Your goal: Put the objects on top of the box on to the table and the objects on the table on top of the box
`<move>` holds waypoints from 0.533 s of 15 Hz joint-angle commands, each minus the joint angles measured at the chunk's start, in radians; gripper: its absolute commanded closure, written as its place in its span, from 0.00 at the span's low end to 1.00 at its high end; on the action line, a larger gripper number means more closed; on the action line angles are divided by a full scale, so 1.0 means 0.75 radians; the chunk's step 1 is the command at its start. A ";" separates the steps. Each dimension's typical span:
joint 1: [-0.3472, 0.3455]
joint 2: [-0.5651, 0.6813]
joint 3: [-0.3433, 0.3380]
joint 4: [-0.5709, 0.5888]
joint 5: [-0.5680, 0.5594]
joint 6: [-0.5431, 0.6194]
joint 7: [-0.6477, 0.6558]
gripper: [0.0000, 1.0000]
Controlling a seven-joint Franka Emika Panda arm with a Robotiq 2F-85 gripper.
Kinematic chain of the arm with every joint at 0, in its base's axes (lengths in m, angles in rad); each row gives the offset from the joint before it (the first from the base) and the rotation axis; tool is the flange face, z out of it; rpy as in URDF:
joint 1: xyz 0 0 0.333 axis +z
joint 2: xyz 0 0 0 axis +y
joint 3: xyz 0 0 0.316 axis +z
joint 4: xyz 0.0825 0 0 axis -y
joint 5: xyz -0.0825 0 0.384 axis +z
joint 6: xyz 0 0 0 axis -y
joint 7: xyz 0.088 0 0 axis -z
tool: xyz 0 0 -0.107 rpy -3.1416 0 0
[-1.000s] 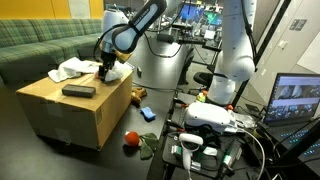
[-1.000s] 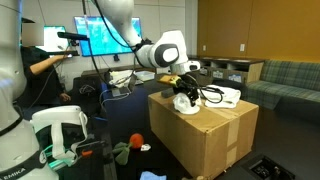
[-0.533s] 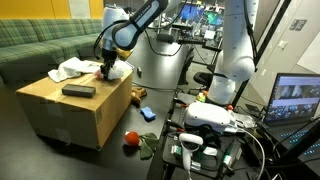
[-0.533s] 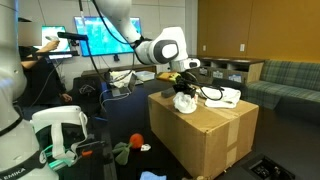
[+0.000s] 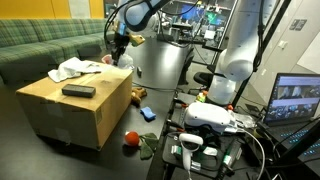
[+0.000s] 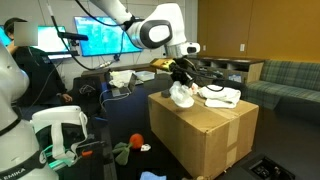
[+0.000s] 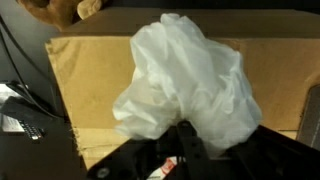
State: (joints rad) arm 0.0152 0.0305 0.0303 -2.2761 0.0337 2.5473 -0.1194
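Note:
The tan cardboard box (image 5: 75, 108) (image 6: 205, 125) stands on the dark surface (image 5: 60, 160). My gripper (image 5: 118, 48) (image 6: 180, 72) hangs above the box's far edge, shut on a crumpled white plastic bag (image 5: 122, 59) (image 6: 181, 95). The bag dangles clear of the box top. In the wrist view the bag (image 7: 185, 80) fills the middle, with the box top (image 7: 90, 80) behind it and my gripper (image 7: 186, 142) pinching its lower end. A black flat object (image 5: 78, 90) and a white cloth (image 5: 75, 68) (image 6: 222, 96) lie on the box.
Beside the box on the dark surface lie a red ball (image 5: 130, 140), a blue object (image 5: 147, 113) and an orange item (image 5: 138, 93). A green sofa (image 5: 40, 45) stands behind. A rack with cables and white devices (image 5: 215, 125) crowds one side.
My gripper has shut on the white bag and risen, lifting the bag off the box top. The other things on the box have not moved.

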 commanded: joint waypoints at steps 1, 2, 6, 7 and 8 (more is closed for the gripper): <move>-0.058 -0.230 -0.068 -0.192 0.089 0.004 -0.075 0.97; -0.071 -0.267 -0.093 -0.236 0.089 0.020 -0.077 0.97; -0.143 -0.340 -0.198 -0.382 0.040 0.080 -0.054 0.97; -0.157 -0.330 -0.223 -0.411 0.048 0.097 -0.071 0.97; -0.182 -0.310 -0.237 -0.435 0.024 0.144 -0.037 0.97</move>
State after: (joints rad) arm -0.0888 -0.1888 -0.1184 -2.5280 0.0674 2.5734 -0.1564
